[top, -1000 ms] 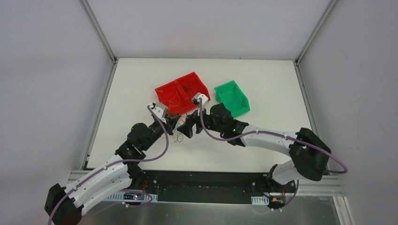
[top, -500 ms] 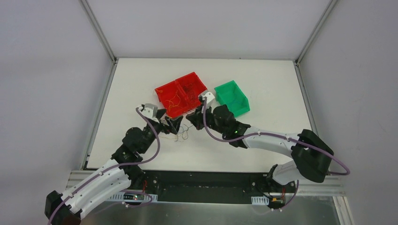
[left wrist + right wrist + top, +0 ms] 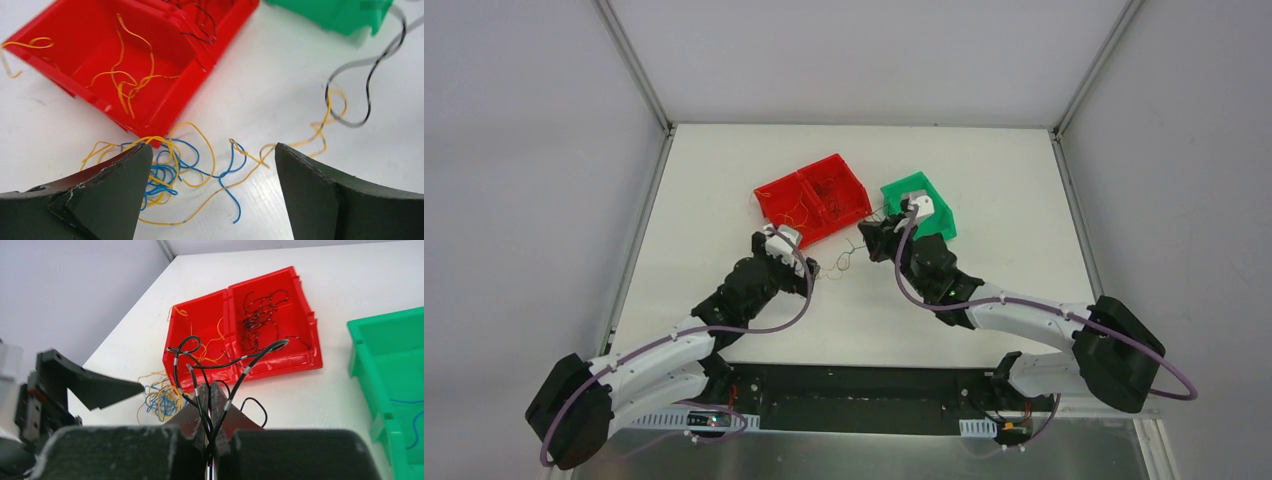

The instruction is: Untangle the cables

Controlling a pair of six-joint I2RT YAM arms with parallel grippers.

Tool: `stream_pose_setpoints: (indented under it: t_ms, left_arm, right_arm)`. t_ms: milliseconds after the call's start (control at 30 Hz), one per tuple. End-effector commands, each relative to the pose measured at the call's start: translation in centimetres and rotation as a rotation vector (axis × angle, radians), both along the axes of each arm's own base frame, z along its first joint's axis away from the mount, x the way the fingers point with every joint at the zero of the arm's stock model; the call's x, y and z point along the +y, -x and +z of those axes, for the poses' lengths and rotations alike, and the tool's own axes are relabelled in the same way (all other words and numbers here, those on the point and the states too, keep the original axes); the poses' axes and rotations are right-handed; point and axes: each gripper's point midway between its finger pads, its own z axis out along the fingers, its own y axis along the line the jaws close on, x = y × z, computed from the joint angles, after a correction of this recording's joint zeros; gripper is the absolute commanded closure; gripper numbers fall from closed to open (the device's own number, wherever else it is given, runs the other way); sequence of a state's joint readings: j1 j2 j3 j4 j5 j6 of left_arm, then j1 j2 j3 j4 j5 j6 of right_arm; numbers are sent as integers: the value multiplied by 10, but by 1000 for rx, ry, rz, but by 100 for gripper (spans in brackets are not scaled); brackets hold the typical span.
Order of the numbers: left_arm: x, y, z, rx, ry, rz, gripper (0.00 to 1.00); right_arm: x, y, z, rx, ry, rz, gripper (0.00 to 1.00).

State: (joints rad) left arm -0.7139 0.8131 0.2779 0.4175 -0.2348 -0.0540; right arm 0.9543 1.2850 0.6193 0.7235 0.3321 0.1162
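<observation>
Left gripper (image 3: 212, 200) sits low over the table (image 3: 984, 170), jaws spread wide with nothing between them. Both its dark fingers (image 3: 100, 195) fill the bottom of its wrist view.

The cables (image 3: 170, 167) lie on the white surface in the gap ahead. They form a loose clump of yellow and blue strands, right up against the near corner of the left red bin (image 3: 167, 110).

Right gripper (image 3: 212, 407) is clenched tight on a few dark grey wires (image 3: 230, 357). The wires rise from the pinched tips and loop in the air in front of the red bins. From overhead I see this gripper hanging just beside the green bin (image 3: 902, 190), at its near left corner, apart from the left gripper.

In the left wrist view a dark grey loop hangs at the right, above the table. A yellow strand (image 3: 325, 117) trails from the clump toward it. I cannot tell whether the two are knotted together.

Bins:
- The left red bin holds loose yellow pieces (image 3: 217, 335).
- The right red bin (image 3: 262, 278) touches the left one and holds a dark tangle (image 3: 260, 315).
- The green bin stands near the red pair with a gap between, and shows a blue strand (image 3: 407, 401) on its floor.
</observation>
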Motion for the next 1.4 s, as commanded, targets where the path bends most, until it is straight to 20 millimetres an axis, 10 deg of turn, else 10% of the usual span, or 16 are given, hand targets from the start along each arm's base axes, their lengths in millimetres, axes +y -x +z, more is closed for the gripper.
stream_pose_setpoints:
  t_ms: [0,400,567,667,733,900,1133,1367]
  left_arm:
    - [-33,-1,13,-57,-63,-192,4]
    - [-61,-1,4,-37,-135,-350,9]
    - [-72,-18,-19,58,-238,-366,40]
    - [-74,-19,-22,87,-249,-363,78]
    - [-67,-23,-20,105,-250,-310,100]
    - [-34,-31,-8,77,-210,-100,100]
    - [47,-32,20,-44,-77,321,100]
    - [79,-23,28,-92,-10,459,100]
  right_arm:
    - [-18,-10,33,-35,-135,-79,100]
    - [-19,-13,29,-6,-134,-61,100]
    - [-24,-13,31,-11,-156,-68,100]
    - [-30,-15,32,-11,-172,-85,100]
    - [-32,-16,31,-8,-179,-96,100]
    - [-53,-27,27,-4,-192,-223,100]
    - [-148,-44,5,47,-292,-709,100]
    - [-190,-38,-3,63,-416,-845,100]
